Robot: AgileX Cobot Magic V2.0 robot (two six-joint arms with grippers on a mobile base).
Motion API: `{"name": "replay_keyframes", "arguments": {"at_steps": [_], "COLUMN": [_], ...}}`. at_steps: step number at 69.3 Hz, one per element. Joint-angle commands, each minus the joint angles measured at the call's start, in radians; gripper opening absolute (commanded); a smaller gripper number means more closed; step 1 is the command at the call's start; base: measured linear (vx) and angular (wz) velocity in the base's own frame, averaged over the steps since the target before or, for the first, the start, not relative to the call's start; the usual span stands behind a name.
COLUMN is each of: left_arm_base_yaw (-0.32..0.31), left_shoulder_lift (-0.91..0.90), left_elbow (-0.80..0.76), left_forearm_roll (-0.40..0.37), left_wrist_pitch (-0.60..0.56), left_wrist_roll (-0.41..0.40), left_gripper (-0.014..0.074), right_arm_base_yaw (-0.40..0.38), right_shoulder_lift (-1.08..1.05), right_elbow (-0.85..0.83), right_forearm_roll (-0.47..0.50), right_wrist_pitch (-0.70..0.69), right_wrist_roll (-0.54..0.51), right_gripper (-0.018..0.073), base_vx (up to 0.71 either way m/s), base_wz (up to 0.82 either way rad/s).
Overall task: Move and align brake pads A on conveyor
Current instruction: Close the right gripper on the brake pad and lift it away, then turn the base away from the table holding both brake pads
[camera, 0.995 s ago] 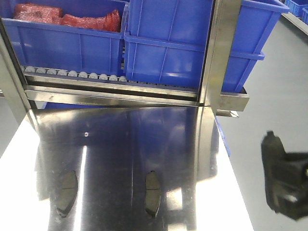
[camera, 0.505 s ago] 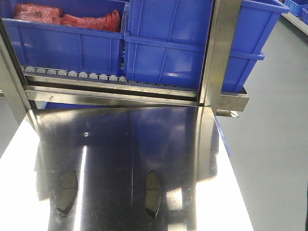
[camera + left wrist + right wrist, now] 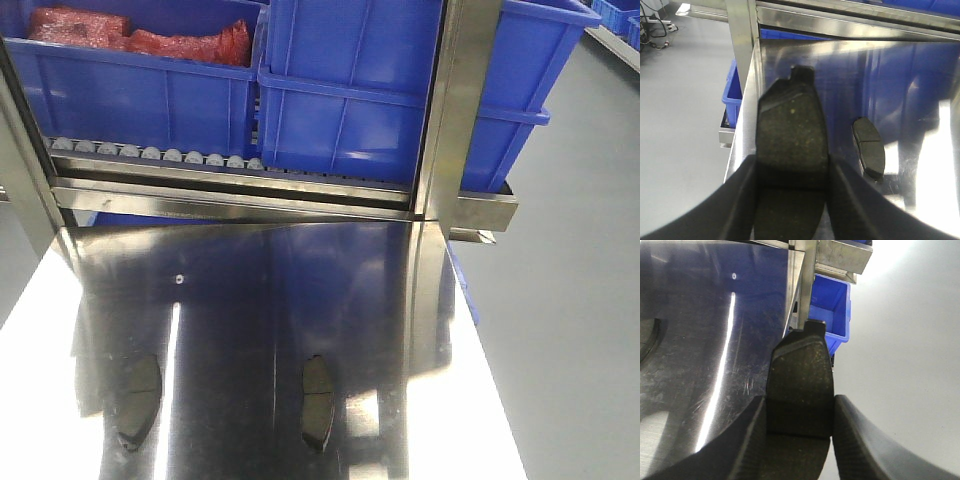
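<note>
Two brake pads A lie flat on the shiny steel table, one at the left and one nearer the middle. My left gripper is shut on a third pad, held above the table's left edge with its grey face up. One of the lying pads shows to its right. My right gripper is shut on another pad, over the table's right edge. The rim of a lying pad peeks in at the left. The conveyor is out of view. Neither gripper shows in the front view.
Blue bins stand on a roller rack behind the table, one with red bagged goods. A steel post rises at the back right. Grey floor lies to the right. Another blue bin sits below the table.
A second ago the right gripper with its dark pad showed at the right edge of the front view; it has since left that view. The two pads on the table have not moved.
</note>
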Motion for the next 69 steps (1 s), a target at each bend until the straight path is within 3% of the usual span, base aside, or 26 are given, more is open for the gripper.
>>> {"name": "replay_keyframes", "arguments": {"at_steps": [1, 69], "left_arm_base_yaw": [-0.004, -0.004], "left_shoulder_lift": [0.013, 0.013], "left_elbow": [-0.029, -0.029], "left_forearm_roll": [0.000, 0.000], "left_wrist_pitch": [-0.090, -0.090], "left_wrist_roll": [0.002, 0.002], "left_gripper": [-0.0006, -0.0006], "right_arm_base_yaw": [-0.007, -0.007], "right_shoulder_lift": [0.005, 0.005], "right_elbow": [-0.028, -0.028], "right_forearm_roll": [-0.001, 0.010], "right_wrist_pitch": [-0.089, -0.089], "right_wrist_roll": [-0.010, -0.009], "right_gripper": [-0.0007, -0.0007], "base_vx": [0.00, 0.00], "base_wz": [0.00, 0.00]}}
